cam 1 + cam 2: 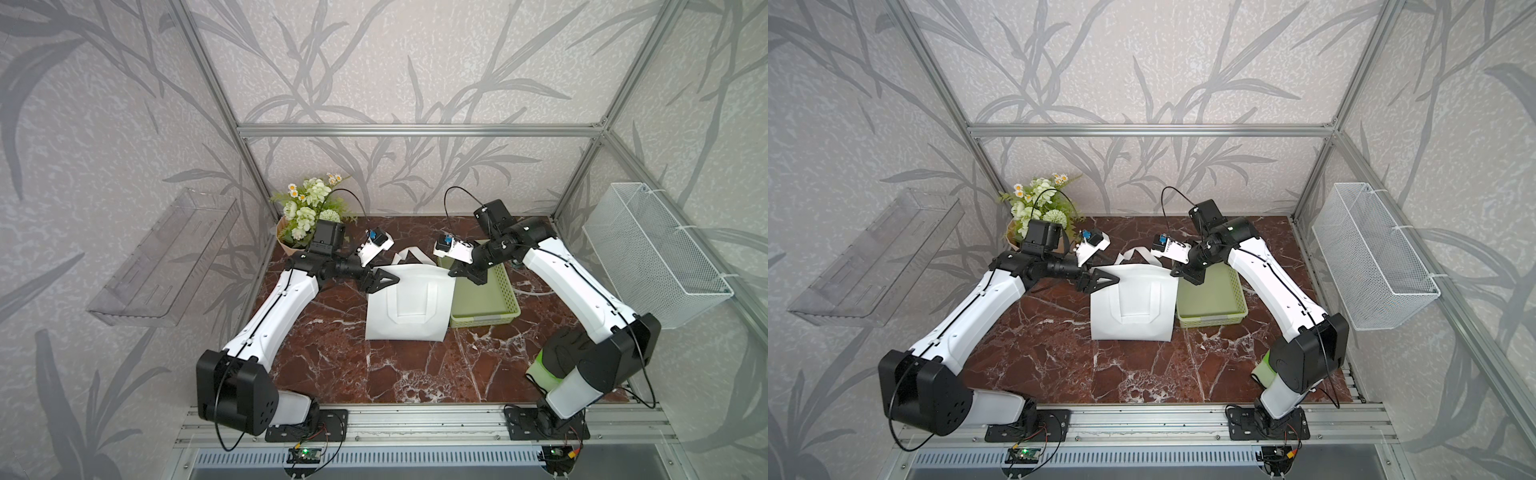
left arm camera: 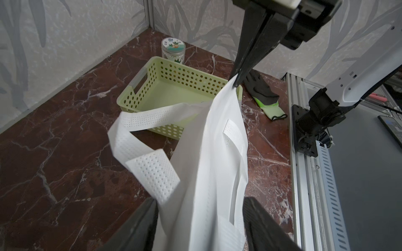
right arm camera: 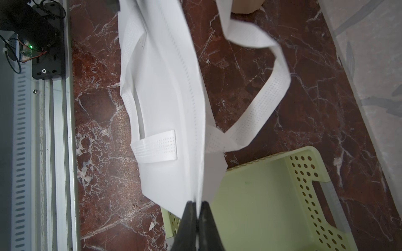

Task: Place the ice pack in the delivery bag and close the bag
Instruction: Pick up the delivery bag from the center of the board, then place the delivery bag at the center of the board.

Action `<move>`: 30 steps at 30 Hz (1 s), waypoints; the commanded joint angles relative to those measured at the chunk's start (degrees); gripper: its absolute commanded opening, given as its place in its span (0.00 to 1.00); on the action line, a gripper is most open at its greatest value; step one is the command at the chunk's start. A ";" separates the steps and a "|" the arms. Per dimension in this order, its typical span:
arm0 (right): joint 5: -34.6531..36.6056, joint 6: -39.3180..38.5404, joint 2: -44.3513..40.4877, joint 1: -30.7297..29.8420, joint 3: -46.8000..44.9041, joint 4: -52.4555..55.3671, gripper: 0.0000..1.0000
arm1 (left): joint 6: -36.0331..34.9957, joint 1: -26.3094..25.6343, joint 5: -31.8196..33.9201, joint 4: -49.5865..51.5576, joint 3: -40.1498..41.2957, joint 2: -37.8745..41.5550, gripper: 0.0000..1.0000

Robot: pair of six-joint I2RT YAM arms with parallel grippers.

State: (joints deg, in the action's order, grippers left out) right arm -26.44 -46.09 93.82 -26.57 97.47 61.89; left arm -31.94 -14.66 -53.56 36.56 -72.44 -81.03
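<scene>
One pinch alone holds up the delivery bag (image 1: 409,305): the right gripper (image 3: 197,203) is clamped on a top corner of the white fabric, while the left gripper (image 2: 199,200) has its jaws apart on either side of the opposite edge and grips nothing. The bag hangs above the marble table (image 1: 374,374) between the arms, just beside the green basket (image 1: 482,295), with its mouth pressed flat and no lining visible. I judge the main risk to be that, hung from a single corner, the soft fabric sags and folds so the mouth never opens wide enough. A loose handle (image 2: 139,139) could also drape across the opening, and the raised corner could drag over the basket's rim. The ice pack appears in none of the views, and the basket looks empty, so finding it is an open problem. As for writing, the bag is plain. The small jar (image 2: 173,51) behind the basket carries a green-and-white picture label whose characters are too small to read. The black-and-green glove (image 2: 261,87) shows no legible mark.
</scene>
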 commanded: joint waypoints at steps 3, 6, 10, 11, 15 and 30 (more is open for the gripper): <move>0.53 -0.95 -1.89 -0.33 -0.10 -2.32 0.00 | -6.44 -1.08 4.71 9.73 -4.22 -2.58 0.35; 2.03 -0.22 -1.97 -0.35 0.17 -4.01 0.00 | -7.14 -1.08 5.55 9.08 -4.29 -1.90 0.07; 4.04 2.16 -2.20 -0.34 0.76 -8.95 0.00 | -5.92 -1.08 6.35 3.72 -2.51 1.01 0.00; 4.51 2.80 -2.22 -0.33 1.01 -10.86 0.00 | -5.39 -1.08 6.64 1.88 -2.23 1.97 0.00; 4.82 5.36 -1.72 -0.33 2.83 -17.79 0.00 | -0.82 -0.90 9.15 -6.51 -2.09 3.97 0.00; 8.62 12.12 19.64 -0.33 22.88 -30.18 0.00 | 5.93 0.09 20.96 -17.34 -15.48 -13.14 0.00</move>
State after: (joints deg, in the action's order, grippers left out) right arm -15.42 -36.73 110.76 -25.71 114.50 36.93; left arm -28.86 -14.09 -33.71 24.51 -84.29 -91.57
